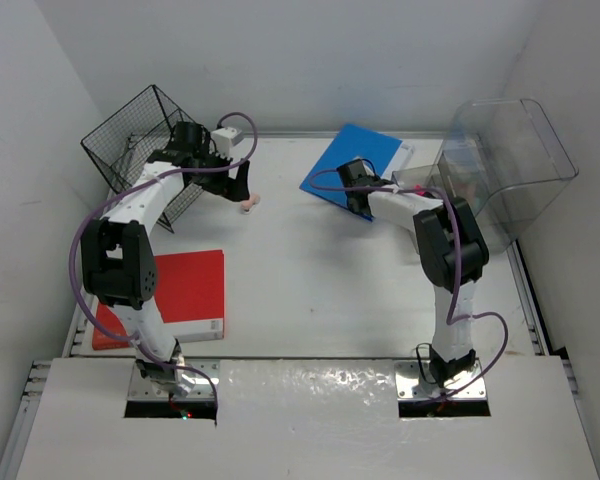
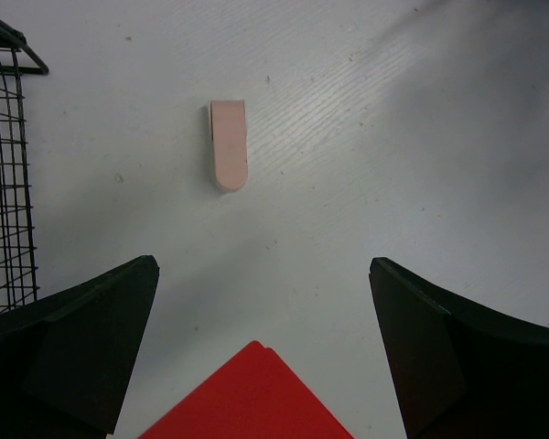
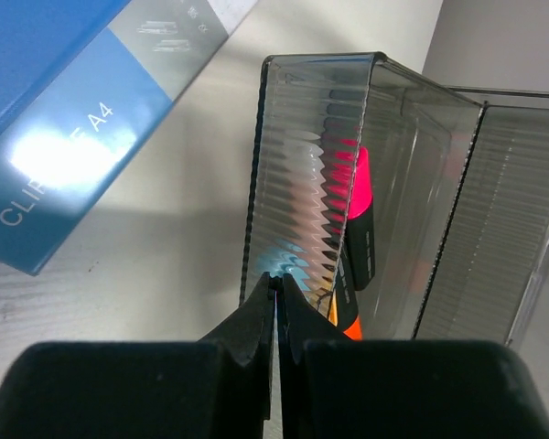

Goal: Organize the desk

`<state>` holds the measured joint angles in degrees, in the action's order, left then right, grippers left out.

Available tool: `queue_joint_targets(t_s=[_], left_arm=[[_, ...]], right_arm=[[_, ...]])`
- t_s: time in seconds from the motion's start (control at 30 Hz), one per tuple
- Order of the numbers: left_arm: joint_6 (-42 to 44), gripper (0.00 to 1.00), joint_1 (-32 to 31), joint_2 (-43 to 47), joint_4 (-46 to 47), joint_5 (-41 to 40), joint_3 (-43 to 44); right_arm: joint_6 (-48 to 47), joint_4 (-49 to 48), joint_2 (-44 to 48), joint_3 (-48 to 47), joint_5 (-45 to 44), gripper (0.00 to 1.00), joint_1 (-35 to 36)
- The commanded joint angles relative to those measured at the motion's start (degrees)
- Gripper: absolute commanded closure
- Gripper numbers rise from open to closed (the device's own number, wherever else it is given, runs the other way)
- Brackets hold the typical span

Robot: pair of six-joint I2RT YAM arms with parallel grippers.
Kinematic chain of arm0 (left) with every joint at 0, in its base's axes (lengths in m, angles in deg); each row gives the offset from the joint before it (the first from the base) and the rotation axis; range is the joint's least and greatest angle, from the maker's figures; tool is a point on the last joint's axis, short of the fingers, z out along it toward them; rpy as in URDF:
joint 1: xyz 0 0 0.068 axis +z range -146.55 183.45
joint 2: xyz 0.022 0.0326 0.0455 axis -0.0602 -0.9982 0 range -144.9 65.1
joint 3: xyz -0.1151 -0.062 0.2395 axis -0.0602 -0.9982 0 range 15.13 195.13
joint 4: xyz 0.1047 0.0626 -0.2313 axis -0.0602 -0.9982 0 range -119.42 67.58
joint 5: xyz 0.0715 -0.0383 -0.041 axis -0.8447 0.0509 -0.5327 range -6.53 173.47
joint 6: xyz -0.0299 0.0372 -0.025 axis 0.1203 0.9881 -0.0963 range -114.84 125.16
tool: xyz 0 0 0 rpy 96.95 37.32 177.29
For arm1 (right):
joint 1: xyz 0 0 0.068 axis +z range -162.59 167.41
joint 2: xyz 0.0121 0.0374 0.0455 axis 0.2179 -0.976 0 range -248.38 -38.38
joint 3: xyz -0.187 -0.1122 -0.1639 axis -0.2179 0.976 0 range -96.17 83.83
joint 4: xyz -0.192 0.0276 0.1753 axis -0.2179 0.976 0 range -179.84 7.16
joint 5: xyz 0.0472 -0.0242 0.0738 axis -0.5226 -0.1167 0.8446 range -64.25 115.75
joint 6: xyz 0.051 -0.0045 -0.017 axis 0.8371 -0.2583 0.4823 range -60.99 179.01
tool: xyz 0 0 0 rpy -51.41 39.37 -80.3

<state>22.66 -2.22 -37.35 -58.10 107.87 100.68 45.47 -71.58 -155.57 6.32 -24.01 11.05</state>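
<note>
The white desk (image 1: 310,290) holds everything. A small pink eraser (image 1: 248,203) lies at the back left, and the left wrist view shows it (image 2: 229,146) flat on the desk ahead of the fingers. My left gripper (image 1: 242,190) hangs open and empty just above it (image 2: 265,265). My right gripper (image 1: 398,183) is shut and empty in front of the thin left wall of a clear ribbed plastic bin (image 1: 505,160). The right wrist view shows the tips (image 3: 276,279) closed together in front of that wall (image 3: 302,174). A pink highlighter (image 3: 359,219) and an orange one (image 3: 348,325) lie inside.
A black wire basket (image 1: 140,140) lies tipped at the back left, and its mesh (image 2: 5,183) is left of my left fingers. A red folder (image 1: 180,295) lies near left, its corner (image 2: 252,398) between my left fingers. A blue A4 folder (image 1: 352,165) lies back centre (image 3: 64,119).
</note>
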Motion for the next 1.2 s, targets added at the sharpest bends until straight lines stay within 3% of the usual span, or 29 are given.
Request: queue_joint_targets(t_s=[0.0,0.67,1.17], left_arm=[[0.87,0.01,0.13,-0.02,1.05,0.29,0.75],[1.49,0.01,0.13,0.68,0.79,-0.23,0.66],[2.19,0.01,0.13,0.76,0.44,-0.85,0.93]], right_arm=[[-3.06,-1.65,1.79,-2.11,-4.11,1.00,-0.87],[-6.67,-4.99,1.79,-2.03,-6.23,1.00,-10.36],[-12.74,-6.14,0.12,-4.66,-5.17,1.00,-13.62]])
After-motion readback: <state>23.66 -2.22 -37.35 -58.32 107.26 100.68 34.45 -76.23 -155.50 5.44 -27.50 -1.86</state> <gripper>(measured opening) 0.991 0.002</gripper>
